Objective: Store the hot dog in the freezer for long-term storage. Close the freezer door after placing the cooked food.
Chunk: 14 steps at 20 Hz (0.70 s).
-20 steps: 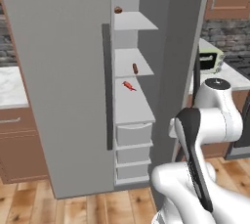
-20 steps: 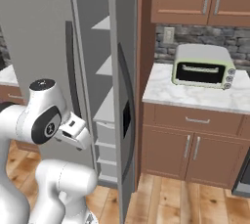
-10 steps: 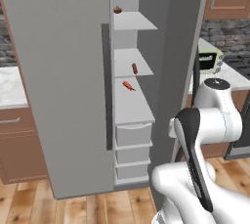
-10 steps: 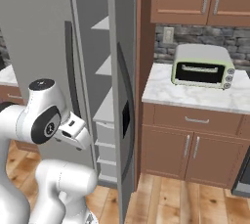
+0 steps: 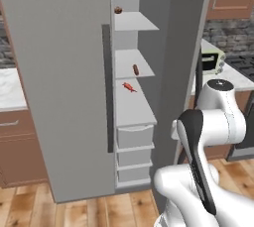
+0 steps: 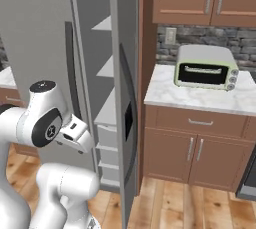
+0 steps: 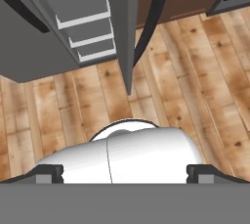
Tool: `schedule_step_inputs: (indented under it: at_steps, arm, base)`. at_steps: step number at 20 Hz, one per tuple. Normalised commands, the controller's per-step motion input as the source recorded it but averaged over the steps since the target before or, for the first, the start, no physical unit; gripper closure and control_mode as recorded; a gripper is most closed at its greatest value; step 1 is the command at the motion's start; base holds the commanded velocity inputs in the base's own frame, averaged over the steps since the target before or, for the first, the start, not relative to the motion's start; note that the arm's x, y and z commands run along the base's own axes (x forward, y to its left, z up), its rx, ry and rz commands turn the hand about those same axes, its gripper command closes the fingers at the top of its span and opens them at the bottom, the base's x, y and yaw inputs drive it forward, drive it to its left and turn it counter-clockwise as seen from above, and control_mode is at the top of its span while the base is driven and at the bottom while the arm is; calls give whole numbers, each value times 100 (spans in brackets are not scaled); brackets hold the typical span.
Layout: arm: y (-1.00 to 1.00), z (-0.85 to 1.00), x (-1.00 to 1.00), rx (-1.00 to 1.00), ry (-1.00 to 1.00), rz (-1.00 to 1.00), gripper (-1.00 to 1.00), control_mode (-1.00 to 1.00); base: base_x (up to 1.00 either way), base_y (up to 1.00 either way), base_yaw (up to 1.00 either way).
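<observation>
Left base view: one hot dog (image 5: 135, 69) (three drawers (image 5: 135, 136) below)

The gripper's fingertips (image 7: 49, 173) barely clear the hand view's bottom edge. Ahead of them, the freezer door (image 7: 126, 32) and the white drawers (image 7: 83, 20) are cut off at the top. The hot dog (image 5: 135, 69) is too small for detail.

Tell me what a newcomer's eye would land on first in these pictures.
First, the tall grey freezer standing open, its freezer door swung out edge-on toward the robot. Next, the hot dog lying on a middle white shelf, with a small red item on the shelf below. To the right, a pale toaster oven sits on the marble counter.
</observation>
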Motion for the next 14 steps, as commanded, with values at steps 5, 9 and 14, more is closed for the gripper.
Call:
schedule_step_inputs:
  at_steps: [5, 9, 14]
  arm:
    - [0, 0, 0, 0, 0, 0, -100, 100]
    - [0, 0, 0, 0, 0, 0, -100, 100]
    - [0, 0, 0, 0, 0, 0, -100, 100]
  base:
    - [0, 31, -14]
    - [0, 44, -8]
    - [0, 26, -1]
